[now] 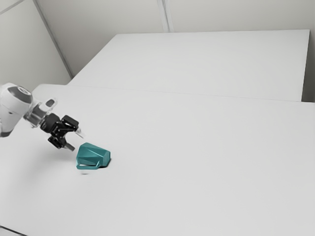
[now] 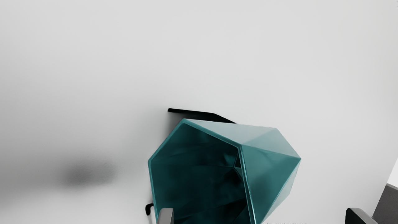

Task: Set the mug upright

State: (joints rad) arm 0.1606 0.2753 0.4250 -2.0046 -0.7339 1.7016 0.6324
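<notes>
Lying on its side, the teal mug rests on the white worktop, toward the edge at the exterior view's left and well in from the far edge. Its mouth faces the hand, which is released, its two fingers spread wide. The handle is on the exterior camera's side.

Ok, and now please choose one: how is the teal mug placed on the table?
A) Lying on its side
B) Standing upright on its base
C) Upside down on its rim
A: the mug has its body stretched along the table, and its open mouth faces sideways, toward the pincer, instead of up or down.
</notes>
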